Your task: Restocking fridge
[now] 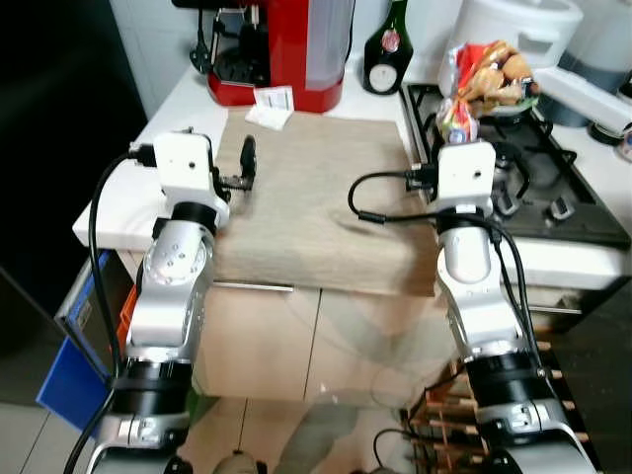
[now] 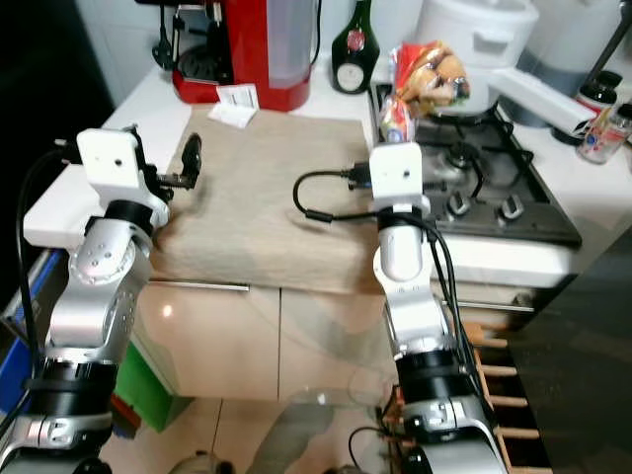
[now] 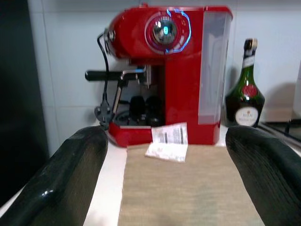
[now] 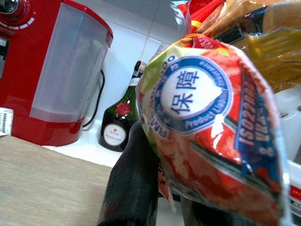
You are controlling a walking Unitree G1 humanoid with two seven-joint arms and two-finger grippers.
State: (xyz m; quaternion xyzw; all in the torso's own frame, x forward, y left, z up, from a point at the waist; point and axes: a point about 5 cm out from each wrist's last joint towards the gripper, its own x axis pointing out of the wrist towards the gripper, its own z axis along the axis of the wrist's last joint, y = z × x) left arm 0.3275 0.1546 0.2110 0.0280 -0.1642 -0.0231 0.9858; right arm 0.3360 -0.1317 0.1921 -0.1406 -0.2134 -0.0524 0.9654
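My right gripper (image 4: 162,197) is shut on a crinkly plastic food bag (image 4: 211,117) with a red, blue and white label. It holds the bag up over the left edge of the gas hob (image 1: 553,197). The bag's top shows yellow-brown contents (image 1: 489,74). A black finger (image 4: 134,174) presses against the bag's side. My left gripper (image 3: 164,179) is open, its two fingers (image 3: 70,174) spread wide with nothing between them. It hovers over the left part of the beige mat (image 1: 316,197), pointing toward the back of the counter.
A red coffee machine (image 1: 286,44) stands at the back of the counter with a paper slip (image 1: 272,104) in front of it. A dark green bottle (image 1: 385,54) stands beside it. A white cooker (image 1: 518,30) sits on the back of the hob. A blue crate (image 1: 74,370) is on the floor at left.
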